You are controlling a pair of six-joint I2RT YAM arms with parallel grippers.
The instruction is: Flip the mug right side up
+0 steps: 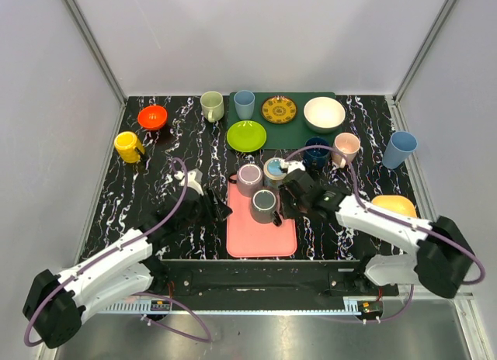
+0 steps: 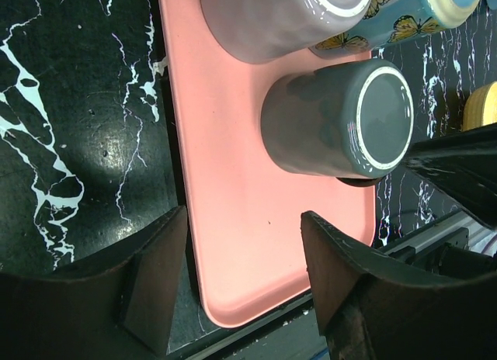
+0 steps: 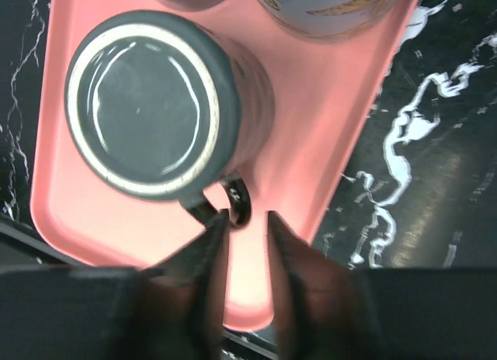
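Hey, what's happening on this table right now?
The right gripper is at the grey mug, which stands upside down on the pink tray. Its fingers straddle the handle; whether they grip it yet is unclear. The left gripper hovers open over the tray's left edge, holding nothing. The mug has not been turned.

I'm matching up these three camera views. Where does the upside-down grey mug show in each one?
Top external: the grey mug stands just below centre, on the far half of the pink tray.
Left wrist: upper right, lying sideways in the picture.
Right wrist: upper left, its base toward the camera.
Shared landmark: the pink tray under it.
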